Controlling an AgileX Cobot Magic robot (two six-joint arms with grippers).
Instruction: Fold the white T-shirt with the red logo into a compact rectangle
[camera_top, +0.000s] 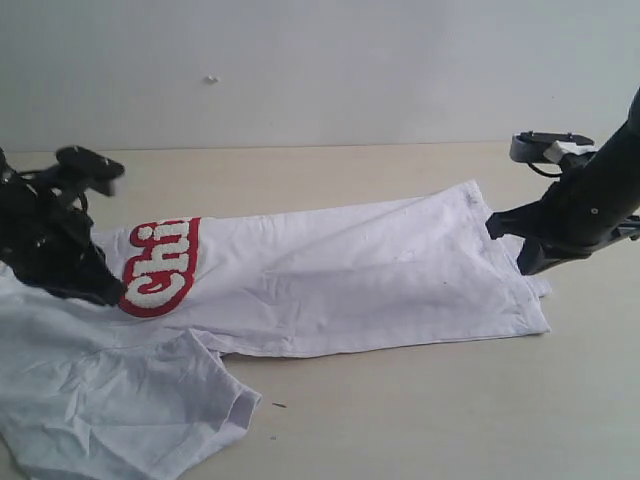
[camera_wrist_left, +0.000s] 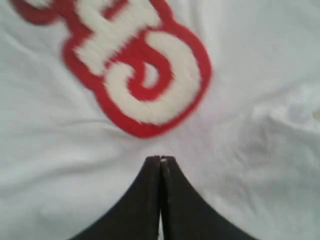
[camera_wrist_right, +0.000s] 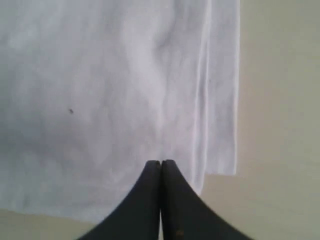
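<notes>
The white T-shirt (camera_top: 350, 280) lies on the table with its body doubled lengthwise into a long band. A loose sleeve (camera_top: 210, 400) and rumpled cloth spread at the near left. The red logo (camera_top: 160, 268) shows only its first letters; the rest is tucked under the fold. My left gripper (camera_top: 106, 294) is shut, its tips just beside the logo (camera_wrist_left: 145, 65) over white cloth (camera_wrist_left: 260, 75); its fingers (camera_wrist_left: 160, 159) are pressed together. My right gripper (camera_top: 522, 266) is shut over the hem end (camera_wrist_right: 100, 100), its tips (camera_wrist_right: 161, 162) close to the layered side edges.
The beige table (camera_top: 450, 400) extends in front of and behind the shirt, and bare table (camera_wrist_right: 280, 125) shows beside the hem. A pale wall stands along the back. A small dark speck (camera_top: 278, 405) lies near the sleeve.
</notes>
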